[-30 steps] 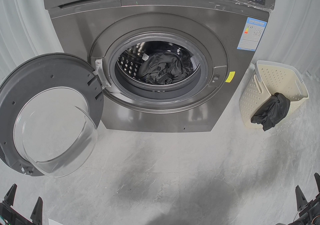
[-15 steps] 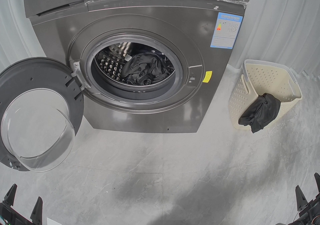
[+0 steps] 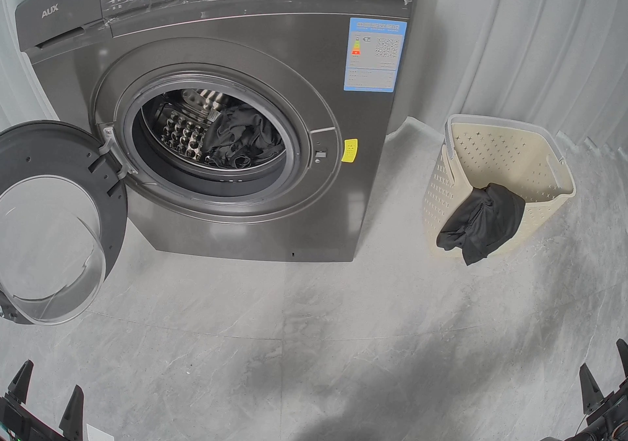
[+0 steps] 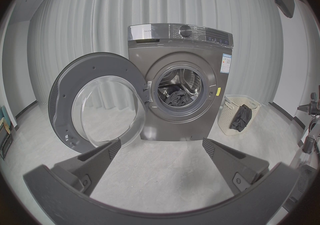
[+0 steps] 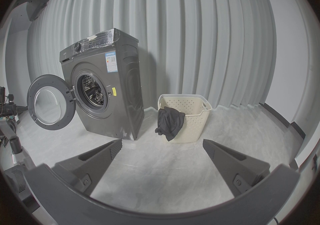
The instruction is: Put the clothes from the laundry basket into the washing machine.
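Observation:
A grey washing machine [image 3: 216, 36] stands ahead on the left with its round door [image 3: 52, 220] swung wide open. Dark clothes [image 3: 239, 138] lie inside the drum. To its right a cream laundry basket [image 3: 507, 148] sits on the floor, a black garment [image 3: 484, 220] draped over its front rim. My left gripper [image 3: 46, 390] is low at the near left, open and holding nothing. My right gripper [image 3: 605, 370] is low at the near right, open as well. The right wrist view faces the basket [image 5: 195, 115] and its garment [image 5: 170, 123].
Pale marble floor [image 3: 340, 344] stretches between me and the machine. White curtains [image 3: 523, 23] close off the back. The open door [image 4: 96, 102] juts out over the floor on the left. A dark baseboard [image 5: 280, 119] runs along the right wall.
The head view has shifted: machine and basket now appear further left, so the camera has moved right. Both grippers have moved along with it, open.

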Tool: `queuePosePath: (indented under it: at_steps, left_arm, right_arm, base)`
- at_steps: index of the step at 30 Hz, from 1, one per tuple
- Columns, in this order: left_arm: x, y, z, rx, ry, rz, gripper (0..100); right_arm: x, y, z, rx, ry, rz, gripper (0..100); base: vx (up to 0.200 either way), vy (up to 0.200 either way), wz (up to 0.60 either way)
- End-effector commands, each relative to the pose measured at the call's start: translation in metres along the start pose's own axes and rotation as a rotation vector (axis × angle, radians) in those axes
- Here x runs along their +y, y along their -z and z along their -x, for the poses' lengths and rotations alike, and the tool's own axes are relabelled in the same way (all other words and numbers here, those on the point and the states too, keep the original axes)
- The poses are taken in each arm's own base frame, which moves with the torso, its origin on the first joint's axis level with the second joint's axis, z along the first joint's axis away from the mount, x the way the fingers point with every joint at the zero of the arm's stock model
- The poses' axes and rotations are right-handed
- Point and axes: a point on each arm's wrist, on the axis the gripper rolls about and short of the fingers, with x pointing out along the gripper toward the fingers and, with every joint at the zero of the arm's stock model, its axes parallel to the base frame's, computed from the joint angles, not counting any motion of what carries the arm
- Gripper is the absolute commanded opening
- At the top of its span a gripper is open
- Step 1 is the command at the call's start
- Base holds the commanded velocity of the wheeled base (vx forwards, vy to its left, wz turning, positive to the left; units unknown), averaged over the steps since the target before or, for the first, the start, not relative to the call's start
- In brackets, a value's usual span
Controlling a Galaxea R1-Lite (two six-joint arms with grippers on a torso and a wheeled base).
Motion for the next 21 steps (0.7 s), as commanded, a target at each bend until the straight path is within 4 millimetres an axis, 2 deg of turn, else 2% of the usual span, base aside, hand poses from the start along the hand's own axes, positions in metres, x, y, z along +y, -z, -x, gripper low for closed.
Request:
queuePosePath:
  at_steps: [1,12,21]
  left_arm:
    - [0.0,0.0052,-0.0007,0.01,0.002,-0.001,100]
    - [0.0,0.0045,-0.0007,0.008,0.003,0.005,100]
    - [0.0,0.0047,-0.0007,0.01,0.001,0.007,100]
  right_arm:
    - [0.0,0.005,-0.0003,0.002,0.0,0.0,100]
    - [0.0,0.005,-0.0003,0.002,-0.002,0.0,100]
    - [0.0,0.0051,-0.0003,0.004,-0.002,0.001,100]
  base:
    - [0.0,-0.2,0.0]
    - [0.0,-0.2,0.0]
    - [0.0,0.0,0.0]
